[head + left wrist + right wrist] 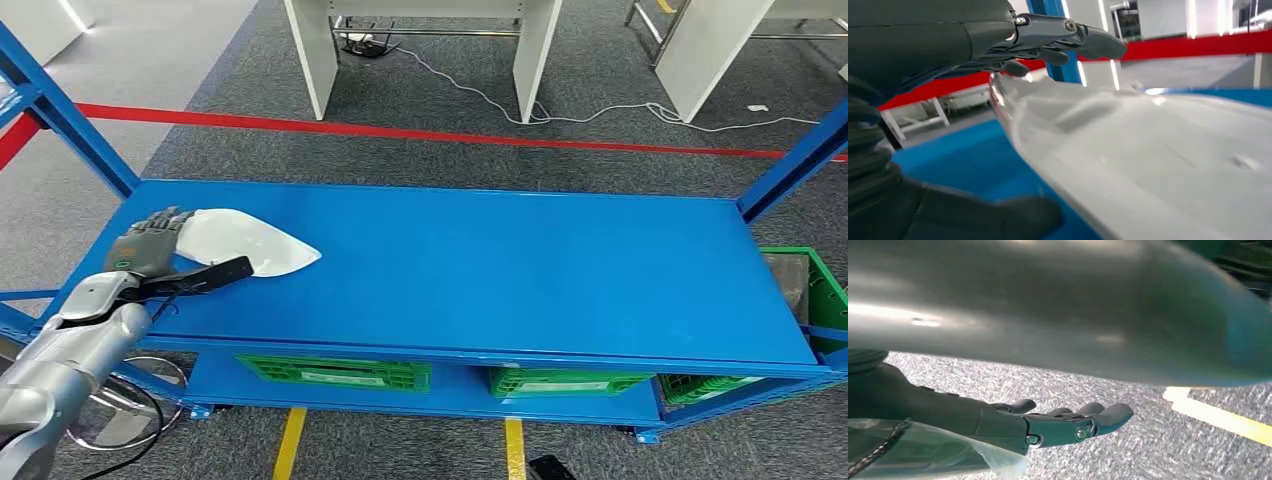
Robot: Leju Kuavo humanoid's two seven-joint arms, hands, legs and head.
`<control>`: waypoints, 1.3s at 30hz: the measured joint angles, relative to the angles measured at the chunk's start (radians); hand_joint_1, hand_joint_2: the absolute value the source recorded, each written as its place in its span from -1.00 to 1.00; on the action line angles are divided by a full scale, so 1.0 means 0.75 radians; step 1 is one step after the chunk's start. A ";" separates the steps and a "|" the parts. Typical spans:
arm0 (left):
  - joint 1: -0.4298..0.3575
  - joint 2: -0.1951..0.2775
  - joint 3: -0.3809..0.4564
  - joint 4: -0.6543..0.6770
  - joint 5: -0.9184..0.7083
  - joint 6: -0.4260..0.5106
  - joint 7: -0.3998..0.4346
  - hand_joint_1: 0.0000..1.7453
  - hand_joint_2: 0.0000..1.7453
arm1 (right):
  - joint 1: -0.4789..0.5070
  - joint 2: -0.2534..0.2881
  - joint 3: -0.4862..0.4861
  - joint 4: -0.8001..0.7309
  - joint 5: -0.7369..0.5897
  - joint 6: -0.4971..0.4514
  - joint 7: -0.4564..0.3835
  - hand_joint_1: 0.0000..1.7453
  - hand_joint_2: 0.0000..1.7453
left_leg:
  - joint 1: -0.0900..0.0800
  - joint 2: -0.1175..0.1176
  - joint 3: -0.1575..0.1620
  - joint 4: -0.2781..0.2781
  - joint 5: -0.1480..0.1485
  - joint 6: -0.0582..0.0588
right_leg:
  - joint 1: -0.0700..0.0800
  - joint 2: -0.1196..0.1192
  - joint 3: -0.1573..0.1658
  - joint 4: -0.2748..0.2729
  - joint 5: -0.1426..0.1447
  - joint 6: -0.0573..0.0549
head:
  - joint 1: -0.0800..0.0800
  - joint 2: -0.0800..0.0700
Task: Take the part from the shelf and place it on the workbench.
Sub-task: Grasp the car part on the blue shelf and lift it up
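1. Hand first: the left hand (152, 243) sits at the left end of the blue shelf (480, 270), fingers (168, 222) lying over the top of the one white part (245, 243), thumb (215, 272) stretched along the part's near edge.
2. Left wrist view, close in: fingers (1068, 37) arch above the part's (1158, 160) pale curved rim, thumb (998, 215) low beneath it, the part between them. Fingers bracket it; whether they actually clamp it I cannot tell.
3. Part: one only, white, glossy, teardrop-shaped, flat on the shelf top near the left end, closer to the back edge than the front. Its pointed tip aims toward the middle of the shelf, clear of the hand.
4. Right hand (1058, 422): hanging off to the side over grey carpet (1128, 450), fingers (1105, 416) extended and a little apart, nothing in them. A yellow floor line (1218, 417) runs just past it.
5. Shelf frame: two blue uprights, one at the back left corner (70, 120), one at the back right (800, 160).
6. Lower level: three green crates, two under the front edge (335, 372) (565, 381), one at the right end (815, 300).
7. Floor beyond: one red line (450, 134) across the carpet behind the shelf, white table legs (535, 50) past it, a white cable (600, 115) trailing between them.
8. Front floor: two yellow stripes (290, 440) (514, 448) below the shelf.
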 joint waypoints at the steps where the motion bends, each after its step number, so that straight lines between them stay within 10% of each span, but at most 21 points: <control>1: 0.000 -0.003 0.000 0.002 0.001 -0.005 0.000 1.00 1.00 | 0.000 0.000 0.000 0.000 0.000 0.000 0.000 -1.00 -1.00 | 0.000 0.000 0.000 0.000 0.000 0.000 | 0.000 0.000 0.007 -0.016 0.017 0.000 | 0.000 0.000; 6: -0.002 -0.018 0.000 0.015 0.015 -0.023 0.000 1.00 1.00 | -0.007 0.000 -0.001 -0.001 0.001 -0.002 0.000 -1.00 -1.00 | -0.004 -0.002 -0.006 0.016 -0.007 -0.018 | -0.002 -0.002 0.179 -0.368 0.174 -0.010 | 0.001 0.000; 11: -0.005 -0.022 0.001 0.023 0.025 -0.033 -0.009 1.00 1.00 | -0.005 0.000 -0.003 -0.001 0.002 -0.004 0.000 -1.00 -1.00 | -0.003 -0.002 -0.026 0.048 -0.029 -0.049 | -0.003 0.003 0.194 -0.400 0.182 -0.044 | -0.002 0.000; 16: -0.012 -0.024 0.001 0.031 0.024 -0.034 -0.017 1.00 1.00 | -0.004 0.002 -0.004 -0.001 0.002 -0.002 0.000 -1.00 -1.00 | 0.001 -0.002 -0.182 0.399 -0.179 -0.069 | -0.004 0.003 0.196 -0.402 0.181 -0.060 | -0.007 0.000; 21: -0.021 -0.022 0.001 0.033 0.021 -0.015 -0.045 1.00 1.00 | -0.004 0.005 -0.005 -0.001 0.005 -0.002 -0.002 -1.00 -1.00 | -0.009 -0.002 -0.040 0.081 -0.001 -0.035 | 0.001 0.008 0.205 -0.401 0.175 -0.054 | -0.006 0.000; 26: -0.024 -0.019 0.001 0.033 0.019 -0.008 -0.060 1.00 1.00 | -0.003 0.007 -0.006 -0.001 0.009 0.000 -0.003 -1.00 -1.00 | -0.010 -0.002 -0.009 0.002 0.003 -0.014 | 0.000 0.005 0.192 -0.389 0.160 -0.019 | -0.004 0.000; 30: -0.019 -0.020 0.001 0.033 0.019 0.012 -0.081 1.00 1.00 | -0.004 0.007 -0.006 -0.001 0.011 0.000 -0.003 -1.00 -1.00 | -0.004 -0.001 -0.003 -0.007 0.008 0.001 | -0.002 0.003 0.058 -0.119 0.028 0.000 | 0.001 0.000; 32: -0.005 -0.020 0.000 0.033 0.021 0.069 -0.112 1.00 1.00 | 0.001 0.007 -0.007 -0.001 0.013 0.000 -0.003 -1.00 -1.00 | -0.004 -0.001 -0.002 -0.006 0.007 0.001 | -0.003 0.002 0.020 -0.050 0.025 0.004 | 0.001 0.000; 36: 0.054 -0.030 0.003 -0.006 0.095 0.288 -0.235 1.00 1.00 | -0.001 0.007 -0.019 -0.001 0.025 -0.001 -0.003 -1.00 -1.00 | -0.007 -0.002 -0.006 0.008 -0.002 -0.014 | -0.006 0.000 0.160 -0.337 0.168 0.000 | 0.000 0.000; 39: 0.120 -0.063 0.005 -0.119 0.168 0.419 -0.305 1.00 1.00 | 0.000 0.009 -0.030 -0.001 0.044 -0.003 -0.002 -1.00 -1.00 | -0.012 -0.004 -0.016 0.018 -0.003 -0.030 | -0.003 0.002 0.191 -0.396 0.172 -0.021 | -0.002 0.000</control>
